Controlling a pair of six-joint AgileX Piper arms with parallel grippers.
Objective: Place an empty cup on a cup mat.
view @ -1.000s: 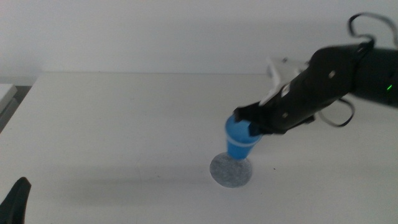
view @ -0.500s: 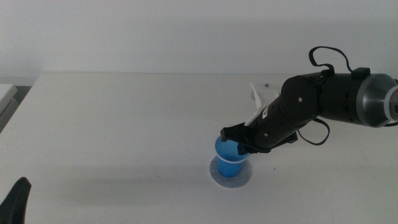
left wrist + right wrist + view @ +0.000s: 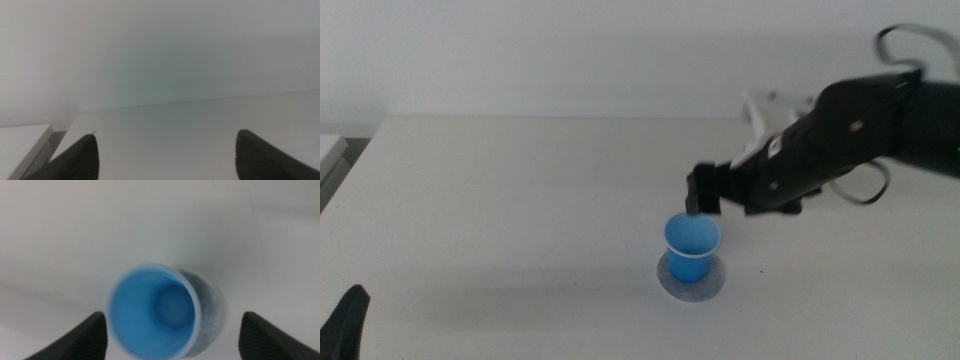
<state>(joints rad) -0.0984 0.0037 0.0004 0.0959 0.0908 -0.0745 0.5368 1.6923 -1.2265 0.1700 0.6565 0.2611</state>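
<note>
The blue cup (image 3: 692,248) stands upright on the grey cup mat (image 3: 710,287) in the middle of the table. The right wrist view looks down into the empty cup (image 3: 152,312), with the mat (image 3: 207,312) showing beside it. My right gripper (image 3: 705,195) is open and hovers just above and behind the cup, apart from it; in its own view the right gripper (image 3: 172,335) has a jaw on each side of the cup. My left gripper (image 3: 345,320) waits at the bottom left corner; its wrist view shows the left gripper (image 3: 165,155) open and empty.
The white table (image 3: 520,200) runs back to a pale wall. A white piece is attached to the right arm. A pale ledge (image 3: 330,150) sits off the table's left edge.
The right gripper lowered the cup onto the mat, let go, and has risen back above it. The left arm has not moved.
</note>
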